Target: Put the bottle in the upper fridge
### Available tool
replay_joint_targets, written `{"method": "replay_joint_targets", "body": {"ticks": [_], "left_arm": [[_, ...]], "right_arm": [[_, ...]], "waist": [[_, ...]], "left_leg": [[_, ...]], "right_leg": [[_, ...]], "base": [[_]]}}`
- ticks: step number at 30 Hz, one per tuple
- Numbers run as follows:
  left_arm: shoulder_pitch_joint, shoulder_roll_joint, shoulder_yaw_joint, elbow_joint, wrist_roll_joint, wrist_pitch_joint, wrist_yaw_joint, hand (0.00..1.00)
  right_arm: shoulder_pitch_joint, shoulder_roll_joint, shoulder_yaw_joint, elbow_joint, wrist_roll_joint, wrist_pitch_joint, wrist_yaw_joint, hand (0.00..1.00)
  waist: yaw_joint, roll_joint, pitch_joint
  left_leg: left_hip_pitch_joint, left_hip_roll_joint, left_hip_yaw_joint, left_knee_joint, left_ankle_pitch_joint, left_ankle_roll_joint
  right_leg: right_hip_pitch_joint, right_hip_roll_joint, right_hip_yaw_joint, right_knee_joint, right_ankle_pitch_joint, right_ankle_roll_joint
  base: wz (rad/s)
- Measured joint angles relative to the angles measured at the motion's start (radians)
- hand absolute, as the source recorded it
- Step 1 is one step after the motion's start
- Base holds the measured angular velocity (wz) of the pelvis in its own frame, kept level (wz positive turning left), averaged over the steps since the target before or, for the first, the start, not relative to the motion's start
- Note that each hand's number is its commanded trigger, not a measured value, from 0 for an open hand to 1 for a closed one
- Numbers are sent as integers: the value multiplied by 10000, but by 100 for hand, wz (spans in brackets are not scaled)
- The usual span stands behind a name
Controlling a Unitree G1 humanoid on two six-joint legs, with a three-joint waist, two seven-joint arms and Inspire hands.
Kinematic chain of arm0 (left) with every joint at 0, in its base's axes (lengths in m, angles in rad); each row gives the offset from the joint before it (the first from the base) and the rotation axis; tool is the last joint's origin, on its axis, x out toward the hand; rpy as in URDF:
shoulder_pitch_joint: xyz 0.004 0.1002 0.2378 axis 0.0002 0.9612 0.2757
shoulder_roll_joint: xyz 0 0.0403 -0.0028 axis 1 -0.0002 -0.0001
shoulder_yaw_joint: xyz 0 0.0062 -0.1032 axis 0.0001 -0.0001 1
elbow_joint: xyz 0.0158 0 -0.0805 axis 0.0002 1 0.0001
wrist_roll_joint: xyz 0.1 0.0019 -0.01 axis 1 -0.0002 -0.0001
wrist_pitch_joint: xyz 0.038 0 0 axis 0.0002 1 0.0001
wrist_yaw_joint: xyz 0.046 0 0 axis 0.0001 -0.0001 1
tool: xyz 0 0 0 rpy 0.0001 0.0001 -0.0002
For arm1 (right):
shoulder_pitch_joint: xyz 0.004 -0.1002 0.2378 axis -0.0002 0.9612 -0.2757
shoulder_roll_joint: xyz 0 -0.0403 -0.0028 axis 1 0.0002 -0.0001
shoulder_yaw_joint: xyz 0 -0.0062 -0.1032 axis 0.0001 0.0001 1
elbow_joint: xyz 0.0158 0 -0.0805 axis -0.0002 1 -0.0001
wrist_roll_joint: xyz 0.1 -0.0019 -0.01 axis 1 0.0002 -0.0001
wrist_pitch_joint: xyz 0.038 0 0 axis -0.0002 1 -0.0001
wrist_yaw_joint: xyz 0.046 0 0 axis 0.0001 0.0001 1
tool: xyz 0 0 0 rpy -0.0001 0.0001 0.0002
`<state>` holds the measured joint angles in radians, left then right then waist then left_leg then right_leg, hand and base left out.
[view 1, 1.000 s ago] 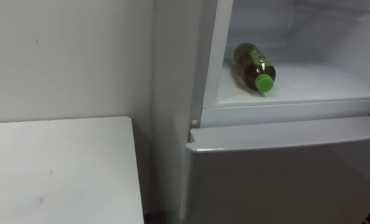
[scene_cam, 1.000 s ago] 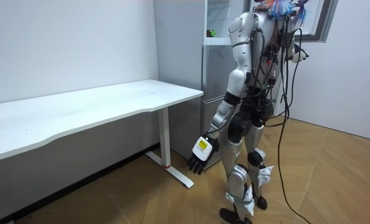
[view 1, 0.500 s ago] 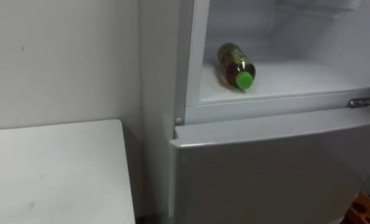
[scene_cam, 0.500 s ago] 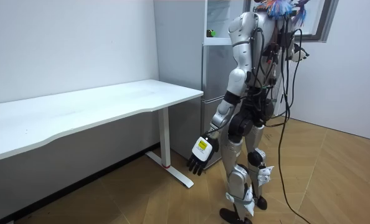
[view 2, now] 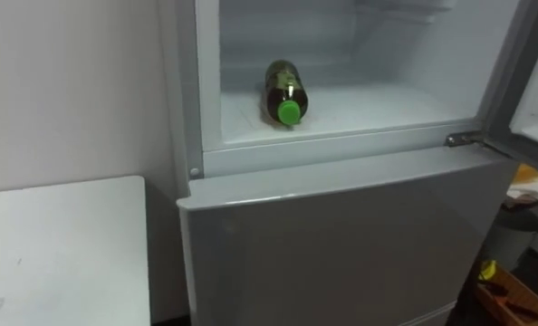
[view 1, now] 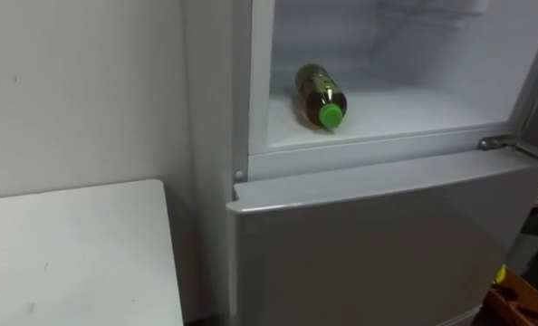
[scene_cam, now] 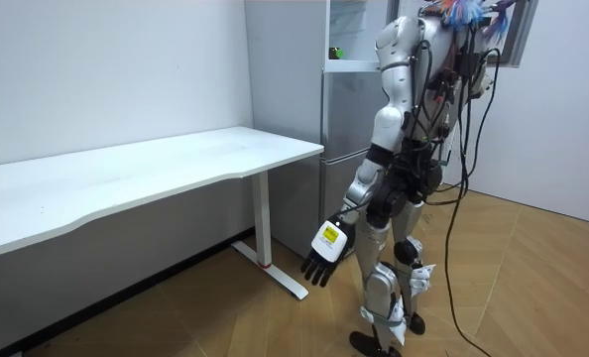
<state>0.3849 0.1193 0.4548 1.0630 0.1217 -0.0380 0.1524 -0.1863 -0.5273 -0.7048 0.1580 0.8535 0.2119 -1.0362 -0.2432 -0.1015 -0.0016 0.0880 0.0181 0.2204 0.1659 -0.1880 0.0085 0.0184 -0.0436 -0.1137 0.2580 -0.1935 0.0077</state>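
The bottle [view 1: 318, 93] lies on its side on the white floor of the upper fridge compartment [view 1: 414, 107], close to the compartment's left wall. Its green cap [view 1: 331, 115] points out toward the front edge and its dark, amber-looking body runs back into the compartment. Nothing touches it apart from the compartment floor. The upper door [view 2: 533, 83] stands swung open at the right, with a metal hinge [view 1: 497, 142] at its lower corner. Just beneath the compartment, the grey lower door [view 1: 378, 244] is closed. To the left of the fridge stands a white table [view 1: 70, 263] against a pale wall [view 1: 79, 81], with a narrow gap between the table and the fridge's side.

In the room view the robot stands upright on the wooden floor [scene_cam: 532, 288], facing the fridge, just past the table's end. Its left hand [scene_cam: 324, 256] hangs low beside its thigh, fingers loose and pointing down, holding nothing.
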Motion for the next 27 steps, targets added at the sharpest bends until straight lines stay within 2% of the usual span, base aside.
{"method": "replay_joint_targets", "body": {"ticks": [3, 5, 7, 9, 14, 20, 22, 27], "left_arm": [[6, -109, 154, 152, 8, -254, 231, 0], [17, -197, 155, 175, 6, -275, 379, 0], [33, -330, 156, 182, -83, -275, 484, 0], [-23, -367, 150, 181, -96, -281, 659, 0], [-51, -407, 138, 158, -140, -327, 959, 0], [0, -540, 138, 163, -131, -339, 1173, 0], [-30, -587, 138, 193, -131, -348, 1220, 0], [-90, -591, 104, 317, -339, -358, 1243, 0]], "right_arm": [[18, 1, 374, -238, -481, 461, 2, 0], [18, 1, 457, -268, -679, 604, 4, 0], [32, 17, 674, -912, -729, 1233, 0, 0], [32, 96, 738, -1241, -643, 1467, 3, 0], [42, 213, 737, -1509, -646, 1617, 23, 0], [602, 375, 839, -2458, -644, 1974, 105, 0], [668, 537, 854, -2656, -657, 1976, 265, 0], [1332, 582, 1138, -3328, -779, 1976, 419, 0]], "waist": [[-40, 1, 0], [-57, 1, 0], [-229, 1, 0], [-307, 2, -1], [-371, 2, -1], [-342, 9, -5], [-226, 14, -8], [43, 46, -27]], "left_leg": [[78, 18, 29, 2, -17, -23], [84, 26, 28, 8, -16, -25], [99, 22, -5, 5, -9, -34], [102, 33, -12, 5, -2, -47], [109, 86, -22, -8, 21, -115], [99, 149, -7, 36, 35, -190], [100, 198, 83, 98, 12, -227], [-54, 265, 182, 314, -30, -269]], "right_leg": [[8, 20, 52, 2, -13, -20], [6, 24, 51, 23, -15, -24], [4, 20, 49, 80, -32, -51], [-3, 28, 48, 169, -50, -77], [-54, 74, 47, 326, -113, -165], [-179, 116, 58, 472, -187, -271], [-239, 155, 139, 575, -208, -299], [-444, 205, 273, 766, -258, -358]], "base": [[-10], [0], [0], [0], [0], [-1], [-11], [-10]]}}
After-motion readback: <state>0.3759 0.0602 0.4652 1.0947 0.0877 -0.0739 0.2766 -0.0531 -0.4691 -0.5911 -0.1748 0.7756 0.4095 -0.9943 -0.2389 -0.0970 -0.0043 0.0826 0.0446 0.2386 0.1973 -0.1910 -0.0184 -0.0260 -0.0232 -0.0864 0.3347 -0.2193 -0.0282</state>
